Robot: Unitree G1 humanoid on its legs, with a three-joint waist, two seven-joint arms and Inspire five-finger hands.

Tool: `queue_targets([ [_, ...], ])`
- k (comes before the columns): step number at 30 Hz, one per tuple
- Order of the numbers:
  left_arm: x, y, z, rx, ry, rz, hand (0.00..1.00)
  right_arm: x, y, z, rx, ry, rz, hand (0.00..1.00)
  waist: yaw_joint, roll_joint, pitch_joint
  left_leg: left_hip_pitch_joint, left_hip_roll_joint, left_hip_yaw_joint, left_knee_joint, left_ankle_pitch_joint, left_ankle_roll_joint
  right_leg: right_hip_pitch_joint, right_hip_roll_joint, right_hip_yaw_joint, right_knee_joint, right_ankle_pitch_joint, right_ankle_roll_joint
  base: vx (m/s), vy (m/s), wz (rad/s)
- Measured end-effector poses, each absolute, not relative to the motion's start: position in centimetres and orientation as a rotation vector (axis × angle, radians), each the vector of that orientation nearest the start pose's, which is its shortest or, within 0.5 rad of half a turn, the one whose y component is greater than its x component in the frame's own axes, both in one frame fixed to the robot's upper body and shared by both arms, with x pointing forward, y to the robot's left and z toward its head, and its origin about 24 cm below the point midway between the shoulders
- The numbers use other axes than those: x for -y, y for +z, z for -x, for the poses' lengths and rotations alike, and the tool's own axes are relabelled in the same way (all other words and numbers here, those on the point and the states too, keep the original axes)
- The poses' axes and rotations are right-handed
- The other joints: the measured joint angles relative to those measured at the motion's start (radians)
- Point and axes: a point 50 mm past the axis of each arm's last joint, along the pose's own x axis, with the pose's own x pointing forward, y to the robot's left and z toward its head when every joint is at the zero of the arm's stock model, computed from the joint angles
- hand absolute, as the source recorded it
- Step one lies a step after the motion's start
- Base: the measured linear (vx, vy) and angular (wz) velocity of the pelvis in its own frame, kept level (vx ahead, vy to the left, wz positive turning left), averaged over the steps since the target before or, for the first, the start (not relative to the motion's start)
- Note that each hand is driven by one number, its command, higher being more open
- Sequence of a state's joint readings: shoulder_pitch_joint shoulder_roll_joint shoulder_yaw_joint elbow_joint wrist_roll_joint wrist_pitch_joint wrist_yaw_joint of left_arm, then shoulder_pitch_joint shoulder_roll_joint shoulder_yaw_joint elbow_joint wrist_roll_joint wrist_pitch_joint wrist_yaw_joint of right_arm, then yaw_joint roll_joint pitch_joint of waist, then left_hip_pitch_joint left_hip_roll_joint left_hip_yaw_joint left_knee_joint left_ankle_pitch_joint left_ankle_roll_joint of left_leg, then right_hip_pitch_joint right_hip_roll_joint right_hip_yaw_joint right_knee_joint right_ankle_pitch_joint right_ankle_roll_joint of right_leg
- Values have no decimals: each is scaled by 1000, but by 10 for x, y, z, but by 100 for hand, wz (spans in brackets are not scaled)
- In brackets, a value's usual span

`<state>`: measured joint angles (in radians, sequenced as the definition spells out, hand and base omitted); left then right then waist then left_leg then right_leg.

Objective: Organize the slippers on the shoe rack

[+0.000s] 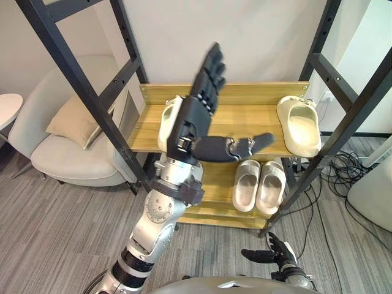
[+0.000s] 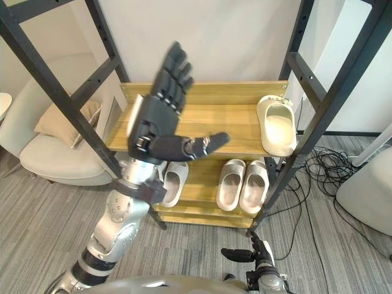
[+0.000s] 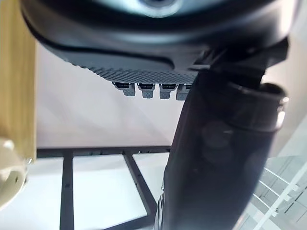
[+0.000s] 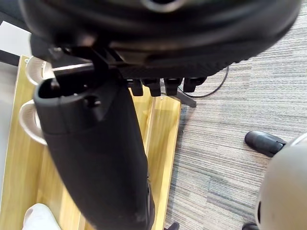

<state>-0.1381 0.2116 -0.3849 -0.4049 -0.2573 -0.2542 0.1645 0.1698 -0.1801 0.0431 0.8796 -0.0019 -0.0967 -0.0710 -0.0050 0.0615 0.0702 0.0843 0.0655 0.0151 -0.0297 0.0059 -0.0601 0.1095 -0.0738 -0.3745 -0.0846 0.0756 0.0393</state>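
The wooden shoe rack has two shelves in a black frame. On the upper shelf one cream slipper lies at the right end, and another cream slipper lies at the left, mostly hidden behind my left hand. That hand is raised in front of the rack, open, with straight fingers, the thumb pointing right, and nothing in it. A beige pair sits side by side on the lower shelf, and one more slipper peeks out beside my left arm. My right hand hangs low near the floor, open and holding nothing.
The black frame posts slant across the left and right of the rack. A light armchair with a cushion stands at the left, beside a white round table. Cables lie on the grey floor at the right.
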Motion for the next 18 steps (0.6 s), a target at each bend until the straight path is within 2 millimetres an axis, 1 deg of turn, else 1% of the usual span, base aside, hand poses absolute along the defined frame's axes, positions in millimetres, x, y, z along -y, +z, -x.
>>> queue_targets([
  [1,-93,172,-229,681,-304,166,100,217,-144,-102,-947,-120,217,100,0,0,0,0,0,0,0,0,0,0,0,0,0,0,0,0,0,0],
  [2,-100,176,-231,722,-249,61,100,218,-144,-100,-953,-110,227,100,-1,-2,0,-1,0,-1,-1,0,0,-1,0,-1,0,-2,2,0,0,0],
  [4,-108,180,-234,771,-201,-69,100,219,-145,-96,-964,-110,234,100,-1,-5,-2,-8,0,-4,-2,0,0,-3,0,-3,0,-6,5,2,3,4],
  [5,-114,183,-236,805,-164,-166,100,219,-146,-94,-972,-111,233,100,-1,-8,-4,-12,0,-6,-2,0,0,-5,0,-6,0,-7,6,-3,0,5],
  [6,-117,185,-237,822,-139,-222,100,220,-146,-92,-975,-111,233,100,-1,-10,-4,-12,0,-6,-4,0,0,-6,1,-6,0,-8,6,-3,0,3],
  [8,-130,185,-244,850,-66,-394,100,220,-148,-89,-990,-113,233,100,-2,-16,-9,-13,0,-7,-7,-1,-1,-9,1,-6,0,-9,2,0,0,0],
  [9,-134,185,-246,850,-52,-428,100,220,-148,-88,-993,-113,233,100,-2,-18,-10,-15,0,-7,-8,-1,-1,-11,1,-6,0,-9,1,0,0,0],
  [10,-141,184,-249,847,-19,-509,100,220,-148,-87,-996,-114,231,100,-2,-21,-14,-19,0,-6,-9,-1,-1,-21,3,-5,0,-9,1,0,0,0],
  [12,-151,178,-256,814,24,-614,100,220,-149,-87,-998,-114,229,100,-3,-24,-12,-25,-1,-6,-9,-1,-1,-27,4,-5,0,-9,1,37,5,1],
  [15,-163,173,-263,764,70,-717,100,219,-149,-88,-995,-114,226,100,-3,-26,-11,-33,-2,-5,-11,-1,-1,-37,4,-3,0,-10,0,39,23,-1],
  [18,-172,169,-267,736,120,-786,100,218,-149,-88,-994,-114,221,100,-4,-30,-9,-34,-1,-4,-12,-2,-1,-39,5,-2,0,-12,-1,0,0,0],
])
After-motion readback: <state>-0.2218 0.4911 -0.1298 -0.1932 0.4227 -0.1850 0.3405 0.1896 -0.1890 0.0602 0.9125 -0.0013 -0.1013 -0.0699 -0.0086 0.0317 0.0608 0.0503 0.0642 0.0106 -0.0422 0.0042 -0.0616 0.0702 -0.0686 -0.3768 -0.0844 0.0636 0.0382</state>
